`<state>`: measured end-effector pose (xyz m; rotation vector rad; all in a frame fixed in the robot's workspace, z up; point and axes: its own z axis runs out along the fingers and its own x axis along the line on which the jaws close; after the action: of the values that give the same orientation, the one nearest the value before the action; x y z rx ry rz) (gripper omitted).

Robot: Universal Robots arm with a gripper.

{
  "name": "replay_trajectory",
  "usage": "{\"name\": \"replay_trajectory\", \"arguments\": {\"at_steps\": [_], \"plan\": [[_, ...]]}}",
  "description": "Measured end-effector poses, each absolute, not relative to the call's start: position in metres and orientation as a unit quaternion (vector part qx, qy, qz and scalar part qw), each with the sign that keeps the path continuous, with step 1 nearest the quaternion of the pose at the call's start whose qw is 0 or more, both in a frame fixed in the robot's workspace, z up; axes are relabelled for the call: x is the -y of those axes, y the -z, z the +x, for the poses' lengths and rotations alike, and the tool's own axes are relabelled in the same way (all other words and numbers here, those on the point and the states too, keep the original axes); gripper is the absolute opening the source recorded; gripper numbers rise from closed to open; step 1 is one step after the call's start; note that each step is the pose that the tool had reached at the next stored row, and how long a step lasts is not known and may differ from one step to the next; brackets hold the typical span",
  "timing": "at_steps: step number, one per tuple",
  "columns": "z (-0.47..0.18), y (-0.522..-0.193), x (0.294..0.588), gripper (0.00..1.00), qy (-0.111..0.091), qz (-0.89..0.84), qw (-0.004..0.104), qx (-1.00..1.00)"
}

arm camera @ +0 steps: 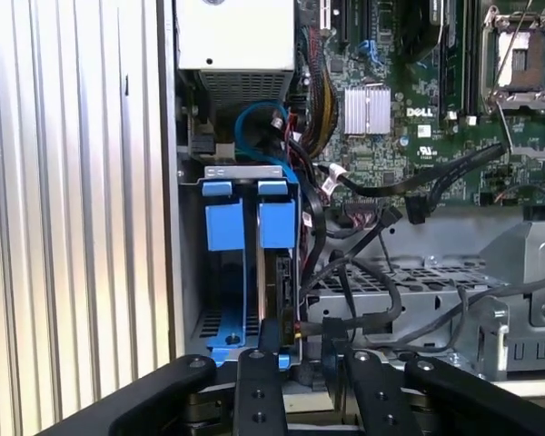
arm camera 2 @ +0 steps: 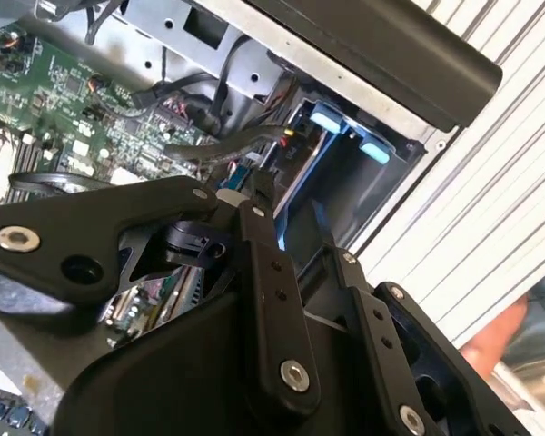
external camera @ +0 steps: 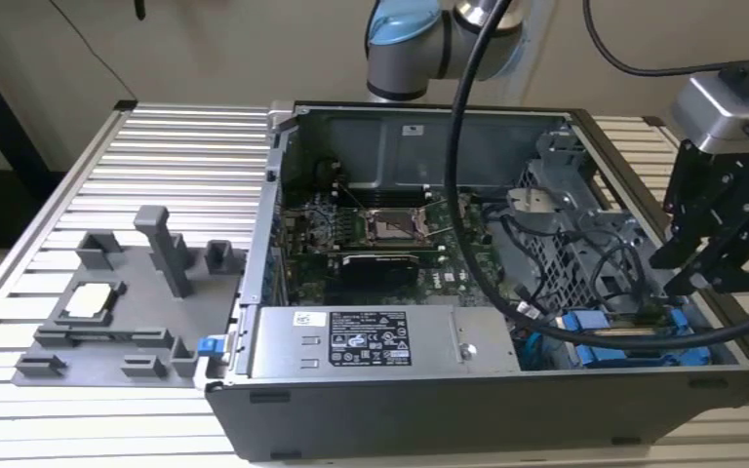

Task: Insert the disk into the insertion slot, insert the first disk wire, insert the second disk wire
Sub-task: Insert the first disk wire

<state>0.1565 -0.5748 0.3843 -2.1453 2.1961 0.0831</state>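
- Exterior view gave the layout: the computer case (external camera: 388, 419) lay open on the slatted table (external camera: 153, 156). I took the grey power-supply box (external camera: 374, 341) along its near wall as my mark for everything else.
- The insertion slot (external camera: 635, 351) sat just beside the power-supply box, in the case corner on the exterior view's right of it, with its blue fittings showing.
- The green motherboard (external camera: 374, 234) lay just behind the power-supply box and had no part in this step.
- Step 1 of 3 looked done to me. In the first wrist view the disk (arm camera: 283, 286) stood edge-on inside the slot, down between the blue rails, and nothing was carrying it.
- I judged the 2 wire steps unfinished, or at least unproven.
- A tangle of black cables (arm camera: 372, 313) ran in from the motherboard side of the slot. 1 cable end lay right at the disk's exposed edge, but whether it was pushed home in its socket I could not tell.
- No 2nd cable could be picked out at the disk, so by my reckoning at least 1 wire remained to be done.
- The claw (arm camera: 302, 334) hung over the slot, beside the power-supply box rather than above it. It was very near the disk's edge and that 1 cable end.
- The claw was part open, not clamped on the cable. Nor could I say that it touched the disk.
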Motion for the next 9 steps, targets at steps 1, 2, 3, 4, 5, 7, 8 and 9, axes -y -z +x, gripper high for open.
{"name": "replay_trajectory", "arguments": {"at_steps": [1,2,3,4,5,7,8,9], "plan": [[0.154,-0.384,0.574,0.33,-0.03,-0.698,0.038,-0.714],[0.151,-0.384,0.573,0.33,-0.032,-0.698,0.041,-0.714],[0.148,-0.384,0.571,0.33,-0.035,-0.698,0.044,-0.714],[0.145,-0.384,0.57,0.33,-0.038,-0.698,0.046,-0.714],[0.142,-0.384,0.569,0.33,-0.04,-0.697,0.049,-0.714],[0.136,-0.384,0.568,0.33,-0.047,-0.697,0.055,-0.714],[0.133,-0.384,0.567,0.33,-0.052,-0.696,0.06,-0.713],[0.13,-0.384,0.567,0.33,-0.057,-0.696,0.065,-0.713]]}}
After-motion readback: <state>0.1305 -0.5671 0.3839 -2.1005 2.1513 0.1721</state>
